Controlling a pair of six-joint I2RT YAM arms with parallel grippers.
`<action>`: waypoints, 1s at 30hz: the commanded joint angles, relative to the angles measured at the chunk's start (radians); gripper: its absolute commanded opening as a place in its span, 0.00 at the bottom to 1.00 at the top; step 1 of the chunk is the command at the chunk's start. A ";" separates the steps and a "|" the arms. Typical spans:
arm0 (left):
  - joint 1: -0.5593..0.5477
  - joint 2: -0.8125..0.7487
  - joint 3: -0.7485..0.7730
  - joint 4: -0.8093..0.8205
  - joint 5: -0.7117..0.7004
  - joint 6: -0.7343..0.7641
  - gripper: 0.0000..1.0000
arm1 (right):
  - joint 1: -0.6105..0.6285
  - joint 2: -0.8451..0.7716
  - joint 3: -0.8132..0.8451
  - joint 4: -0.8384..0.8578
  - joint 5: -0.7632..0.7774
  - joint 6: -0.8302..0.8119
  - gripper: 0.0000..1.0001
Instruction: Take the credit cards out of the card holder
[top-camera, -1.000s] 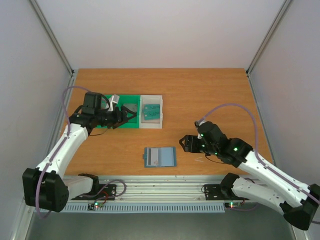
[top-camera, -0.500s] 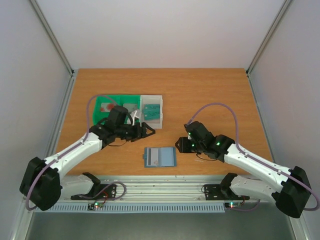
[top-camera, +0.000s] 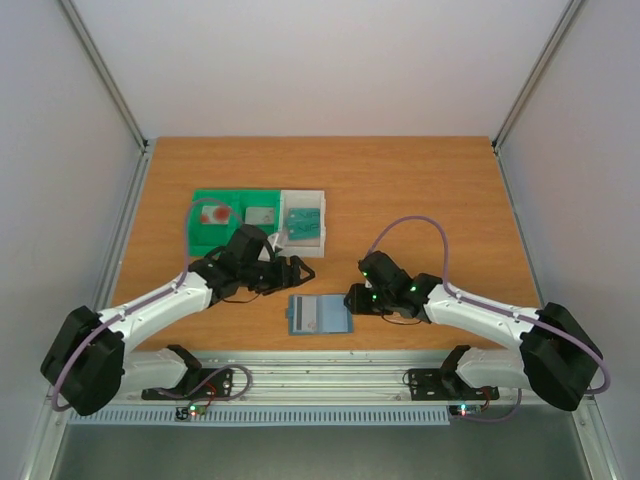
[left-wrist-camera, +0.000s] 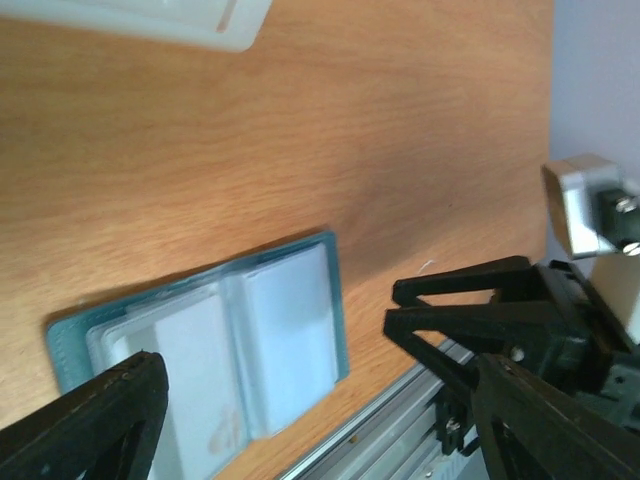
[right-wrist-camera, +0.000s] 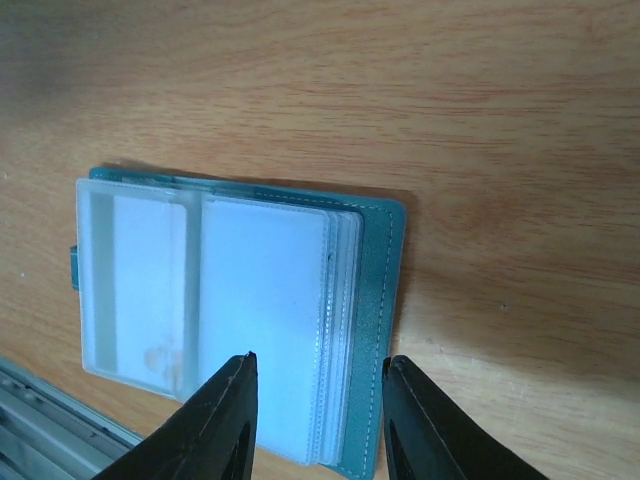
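The card holder lies open and flat near the table's front edge, teal cover down and clear sleeves up. In the right wrist view a pale card with a faint reddish mark sits in the left sleeve. My right gripper is open and straddles the holder's right edge just above it; it also shows from above. My left gripper is wide open and empty, just behind and left of the holder. Cards lie in the trays: a red-marked one and teal ones.
A green tray and a white tray stand side by side behind the holder at mid-left; the white tray's corner shows in the left wrist view. The metal rail runs along the table's front edge.
My left arm has swung from over the green tray forward and right to beside the holder. My right gripper has moved left to the holder's right edge.
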 joint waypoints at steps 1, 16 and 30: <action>-0.004 0.002 -0.066 0.033 0.002 0.001 0.84 | 0.004 0.015 -0.017 0.065 -0.013 0.035 0.36; -0.004 0.078 -0.131 0.181 0.067 -0.044 0.89 | 0.004 0.090 -0.111 0.203 -0.068 0.080 0.32; -0.004 0.149 -0.119 0.195 0.072 -0.025 0.88 | 0.004 0.130 -0.118 0.230 -0.072 0.086 0.31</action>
